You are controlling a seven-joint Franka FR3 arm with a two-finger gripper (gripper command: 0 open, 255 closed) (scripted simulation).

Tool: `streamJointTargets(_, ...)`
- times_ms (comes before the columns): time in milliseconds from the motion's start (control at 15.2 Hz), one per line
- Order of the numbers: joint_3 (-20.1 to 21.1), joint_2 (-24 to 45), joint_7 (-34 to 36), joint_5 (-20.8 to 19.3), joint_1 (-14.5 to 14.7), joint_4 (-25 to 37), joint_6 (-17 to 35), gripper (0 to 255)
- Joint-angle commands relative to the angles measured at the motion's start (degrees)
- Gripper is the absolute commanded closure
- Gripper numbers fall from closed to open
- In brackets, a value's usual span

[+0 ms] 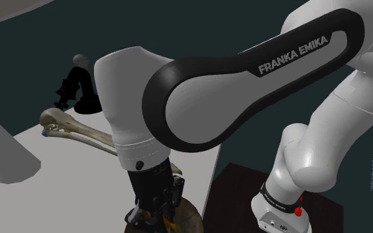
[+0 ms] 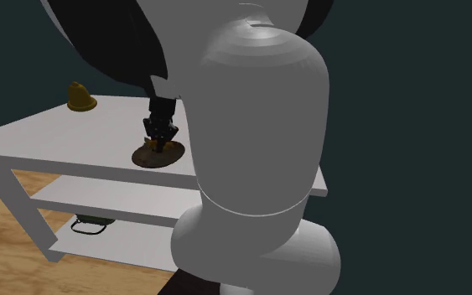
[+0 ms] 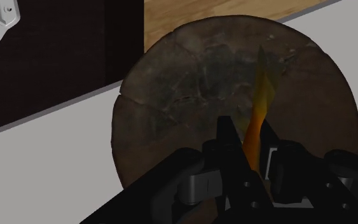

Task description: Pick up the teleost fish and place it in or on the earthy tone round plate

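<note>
A thin orange fish (image 3: 261, 102) stands on edge between my black fingers (image 3: 229, 136), which clasp its lower part. The gripper (image 3: 252, 145) is shut on it and hangs just above a brown, cracked round plate (image 3: 184, 95). The fish's free end points out over the plate's middle. In the shoulder view the gripper (image 1: 153, 210) points down at the table's near edge, with the plate (image 1: 190, 213) right beneath it. In the second exterior view the gripper (image 2: 160, 139) hovers over the same plate (image 2: 173, 154) at the front of the white table (image 2: 75, 134).
A long tan bone-shaped object (image 1: 72, 128) lies on the table behind the gripper, and a black figure (image 1: 79, 91) stands at the far edge. A yellow bell-shaped thing (image 2: 80, 97) sits at the far corner. A dark item (image 2: 90, 225) rests on the lower shelf.
</note>
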Motion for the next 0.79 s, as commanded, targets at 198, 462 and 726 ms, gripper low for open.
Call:
streamJointTargets(198, 0.03, 0.1, -0.06, -0.02, -0.01, -0.17, 0.28, 255)
streamJointTargets(462, 0.03, 0.1, -0.06, -0.02, -0.01, -0.17, 0.27, 0)
streamJointTargets(726, 0.03, 0.1, -0.06, -0.02, -0.01, -0.17, 0.27, 0)
